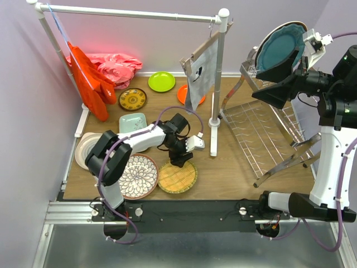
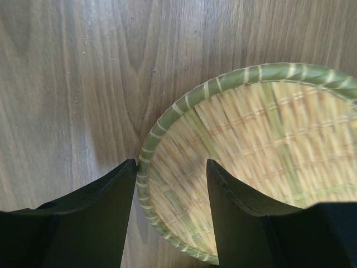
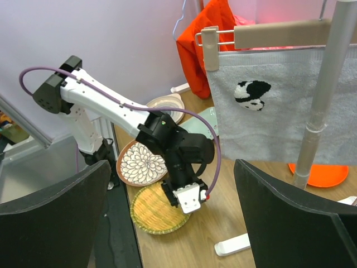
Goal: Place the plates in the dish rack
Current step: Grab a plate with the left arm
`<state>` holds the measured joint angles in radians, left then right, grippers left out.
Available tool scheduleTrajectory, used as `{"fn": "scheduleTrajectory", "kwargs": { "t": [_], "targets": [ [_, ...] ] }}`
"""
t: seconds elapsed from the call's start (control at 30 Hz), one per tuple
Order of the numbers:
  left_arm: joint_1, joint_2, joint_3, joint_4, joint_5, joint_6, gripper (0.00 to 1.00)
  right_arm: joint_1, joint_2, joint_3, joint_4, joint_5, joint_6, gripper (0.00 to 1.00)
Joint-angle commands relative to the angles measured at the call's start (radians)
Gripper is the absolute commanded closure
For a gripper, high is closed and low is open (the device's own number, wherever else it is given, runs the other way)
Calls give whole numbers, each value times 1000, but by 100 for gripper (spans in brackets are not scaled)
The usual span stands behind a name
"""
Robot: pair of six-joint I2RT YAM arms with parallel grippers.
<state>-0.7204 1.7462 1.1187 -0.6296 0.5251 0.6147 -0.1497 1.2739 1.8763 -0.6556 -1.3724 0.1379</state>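
My left gripper [image 1: 181, 162] [image 2: 172, 162] points down, open, over the far rim of the woven yellow plate [image 1: 177, 177] [image 2: 268, 139] [image 3: 150, 212]. One finger is outside the green rim above the table, the other over the plate's weave. A brown-rimmed floral plate [image 1: 138, 176] [image 3: 139, 164] lies just left of it. The chrome dish rack [image 1: 262, 134] stands at the right with the teal scalloped plate [image 1: 281, 47] upright at its top. My right gripper [image 1: 266, 84] [image 3: 173, 162] hangs high beside that plate, open and holding nothing.
Lime green [image 1: 161, 81], orange [image 1: 182, 94] and patterned [image 1: 133, 99] plates, a mint tray [image 1: 133, 121] and a white ringed plate [image 1: 85, 149] lie at back and left. A white pipe rail's post [image 1: 214, 120] with a grey towel [image 1: 201, 72] stands mid-table. Red cloths [image 1: 92, 84] hang at the left.
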Motion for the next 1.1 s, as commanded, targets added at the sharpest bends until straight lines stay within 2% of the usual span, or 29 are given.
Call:
{"fn": "scheduleTrajectory", "kwargs": {
  "t": [0.0, 0.13, 0.27, 0.53, 0.73, 0.77, 0.83, 0.87, 0.9, 1.07],
  "targets": [
    [4, 76, 58, -71, 29, 62, 38, -2, -18, -22, 8, 18, -3, 0],
    [4, 128, 107, -81, 41, 48, 39, -2, -27, -31, 8, 24, -11, 0],
    [6, 116, 148, -97, 27, 40, 38, -2, -44, -51, 10, 21, -9, 0],
    [-5, 121, 70, -88, 93, 19, 37, -2, -41, -57, 11, 22, -8, 0],
    [-8, 163, 96, -81, 95, 0, 41, -2, -42, -57, 10, 15, -1, 0],
    [-8, 171, 108, -78, 96, -7, 44, -2, -47, -57, 10, 15, -1, 0],
    [-10, 185, 122, -67, 90, -39, 62, -2, -48, -57, 10, 19, -3, 0],
    [-10, 190, 139, -67, 79, -46, 75, -2, -51, -60, 10, 18, -1, 0],
    [-11, 191, 145, -68, 78, -52, 100, -2, -53, -62, 10, 19, 0, 0],
    [-10, 153, 193, -74, 44, -72, 100, -2, -56, -68, 8, 30, -1, 0]
  ]
}}
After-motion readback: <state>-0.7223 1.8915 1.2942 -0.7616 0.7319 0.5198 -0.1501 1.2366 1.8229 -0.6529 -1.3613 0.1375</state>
